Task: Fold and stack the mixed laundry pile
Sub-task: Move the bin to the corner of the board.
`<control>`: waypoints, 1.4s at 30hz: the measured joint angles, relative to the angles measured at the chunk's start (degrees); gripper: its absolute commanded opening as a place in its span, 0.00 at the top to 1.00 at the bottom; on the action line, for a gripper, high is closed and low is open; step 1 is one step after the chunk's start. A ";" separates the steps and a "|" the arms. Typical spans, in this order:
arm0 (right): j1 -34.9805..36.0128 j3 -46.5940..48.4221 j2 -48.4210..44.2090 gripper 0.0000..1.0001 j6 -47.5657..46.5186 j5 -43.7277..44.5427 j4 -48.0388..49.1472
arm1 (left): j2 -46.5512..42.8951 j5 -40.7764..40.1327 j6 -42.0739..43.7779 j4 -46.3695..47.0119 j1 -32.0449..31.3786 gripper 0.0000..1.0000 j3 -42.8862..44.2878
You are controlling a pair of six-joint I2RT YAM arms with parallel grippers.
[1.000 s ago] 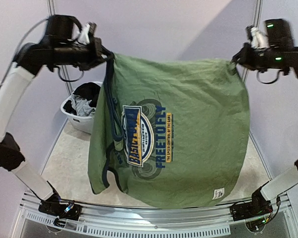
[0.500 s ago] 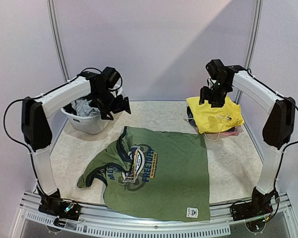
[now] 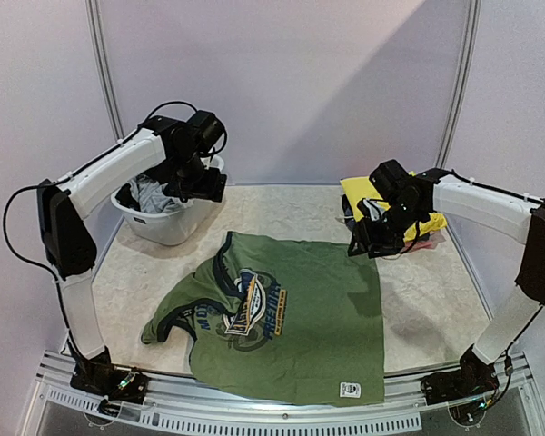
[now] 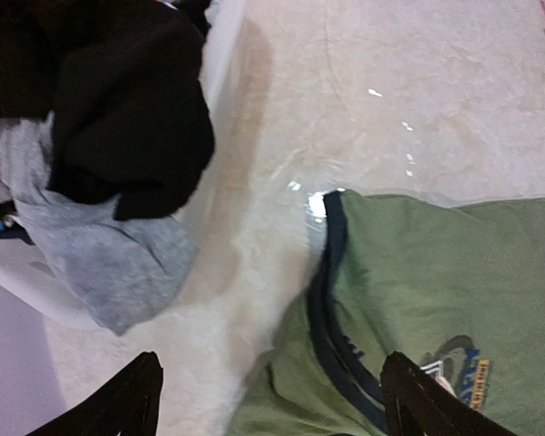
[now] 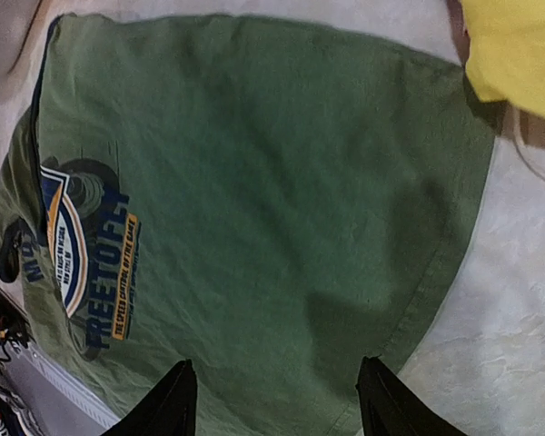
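Across the middle of the table, running down toward 6 o'clock, the olive-green T-shirt is lying graphic-up and mostly flat, with one sleeve bunching at about 8 o'clock. I'm guessing it's light, floppy cotton that's going to sag and crease anywhere it isn't being supported. Pinching it at a hem corner or a shoulder edge is looking like the best bet, not the middle.

The white tub is sitting at 10 o'clock with the black piece and grey piece spilling over its rim. The yellow garment is waiting folded at 2 o'clock.

The left gripper is hanging over the tub's edge, fingers spread wide and holding nothing. The right gripper is hovering at the shirt's 2 o'clock corner, also gaping open and empty.

Compared with half a second ago, the right arm is coming down off the yellow garment onto that shirt corner, and the left one is pulling back toward the tub. The shirt is sitting pretty much where it was. A full second back, both grippers were holding it up in the air by its top corners.
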 measured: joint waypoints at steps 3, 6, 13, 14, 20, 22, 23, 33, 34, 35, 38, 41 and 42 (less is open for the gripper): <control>0.28 -4.31 -2.14 0.39 0.04 -0.50 0.79 | 2.16 -6.03 5.29 -2.58 0.11 0.15 2.75; 0.07 -6.60 -4.68 0.39 0.37 -0.50 1.03 | 3.19 -9.97 9.86 -4.76 0.87 0.15 2.73; 0.02 -7.52 -7.78 0.39 1.22 -0.52 1.97 | 5.77 -11.30 16.11 -4.85 6.10 0.19 2.62; 0.02 -7.52 -7.78 0.39 1.29 -0.52 2.08 | 6.51 -10.91 16.76 -4.74 6.91 0.20 2.64; -0.04 -7.52 -7.76 0.39 1.81 -0.50 2.08 | 12.55 -6.82 19.76 -4.15 10.21 0.41 3.54; -0.04 -7.52 -7.76 0.39 2.16 -0.50 2.08 | 14.29 -5.75 20.72 -4.04 10.84 0.53 4.52; -0.04 -7.52 -7.76 0.39 2.36 -0.48 2.08 | 14.88 -5.33 20.70 -4.02 11.08 0.59 5.11; -0.04 -6.40 -6.91 0.40 2.62 -0.02 1.42 | 16.31 -6.21 26.38 -0.92 12.66 1.00 9.55; -0.04 -6.12 -6.58 0.40 2.62 0.13 1.49 | 16.28 -5.97 26.16 -0.90 12.92 1.00 9.60; -0.04 -5.90 -6.29 0.40 2.62 0.28 1.44 | 16.28 -6.01 25.77 -0.90 12.98 1.00 9.60; -0.04 -5.57 -5.68 0.40 2.60 0.55 1.29 | 16.28 -6.19 25.00 -1.27 13.07 1.00 9.60; -0.04 -5.53 -5.51 0.40 2.58 0.59 1.18 | 15.93 -6.67 23.82 -1.36 13.25 1.00 9.11; -0.04 -5.53 -5.51 0.40 2.58 0.57 1.18 | 15.72 -6.93 23.32 -1.51 13.40 1.00 8.92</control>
